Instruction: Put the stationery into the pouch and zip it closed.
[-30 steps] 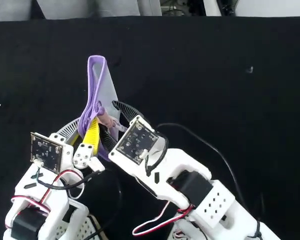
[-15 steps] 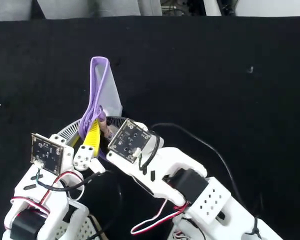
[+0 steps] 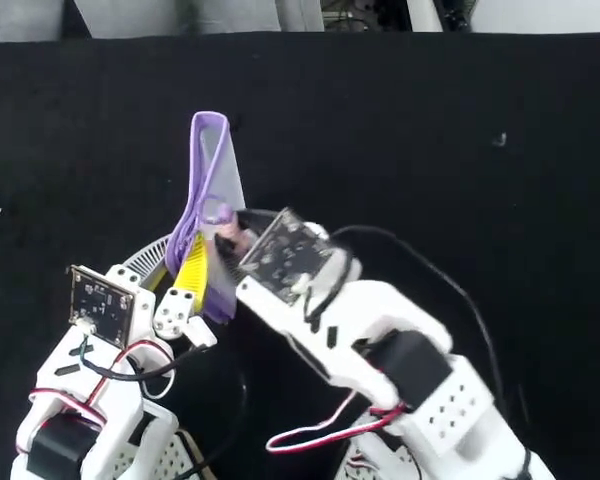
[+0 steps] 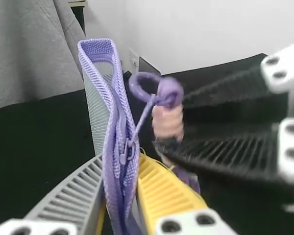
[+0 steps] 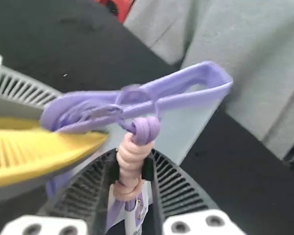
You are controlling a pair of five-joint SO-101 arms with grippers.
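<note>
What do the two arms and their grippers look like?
The left arm and right arm are white, with black cables and red-and-white wires. The left gripper has one yellow and one grey ribbed finger; the right gripper has black ribbed fingers.

The left gripper (image 4: pixel 120 196) pinches the purple pouch (image 4: pixel 112 98) upright; black fingers (image 4: pixel 225 156) clasp its pink coiled zip pull (image 4: pixel 167 122)

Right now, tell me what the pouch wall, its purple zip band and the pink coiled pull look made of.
Pouch wall: pale grey-blue smooth sheet, probably soft plastic, possibly coated fabric. Zip band: woven textile tape; its weave ribs show. Pink pull: spiralled cord with a slight sheen, probably rubbery plastic, nipped in the right pincer.
</note>
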